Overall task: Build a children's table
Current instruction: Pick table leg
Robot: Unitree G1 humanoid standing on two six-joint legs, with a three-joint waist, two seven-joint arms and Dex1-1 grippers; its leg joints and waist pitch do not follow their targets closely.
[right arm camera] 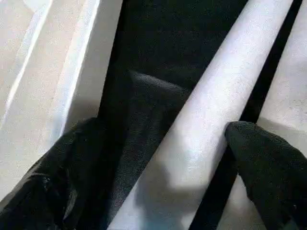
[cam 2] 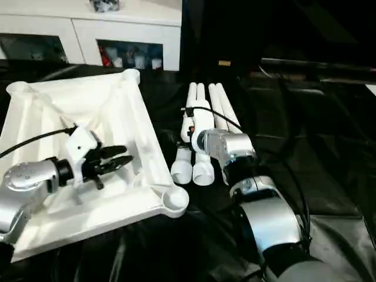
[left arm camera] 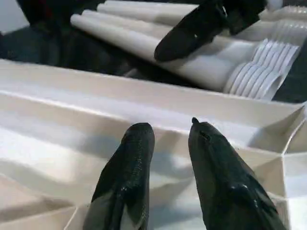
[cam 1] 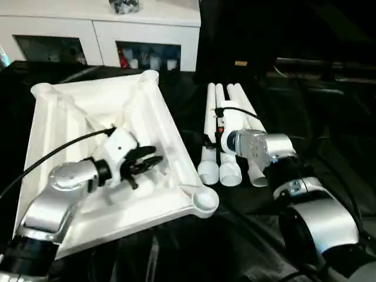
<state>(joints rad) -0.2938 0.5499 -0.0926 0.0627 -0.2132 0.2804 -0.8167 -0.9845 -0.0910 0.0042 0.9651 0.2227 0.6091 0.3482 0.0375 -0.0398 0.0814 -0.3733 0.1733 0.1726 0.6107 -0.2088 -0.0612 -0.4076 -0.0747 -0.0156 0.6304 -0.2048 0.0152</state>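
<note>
The white table top (cam 1: 64,111) lies upside down on the left, ribbed underside up, with a round corner socket (cam 1: 204,201) nearest me. My left gripper (cam 1: 154,155) hovers open over its right half, close to the side rim, with nothing between the fingers (left arm camera: 129,163). To the right, several long white legs (cam 1: 226,100) lie side by side on the black cloth, thick ends toward me. My right gripper (right arm camera: 168,129) is down over them, open, its fingers (right arm camera: 268,167) straddling the leftmost leg (right arm camera: 201,124) without closing on it.
A white cabinet (cam 1: 100,35) with glass doors stands behind the work, a dark object (cam 1: 124,6) on top of it. Black cloth (cam 1: 294,100) covers the surface to the right of the legs. A black cable (cam 1: 53,153) runs along my left arm.
</note>
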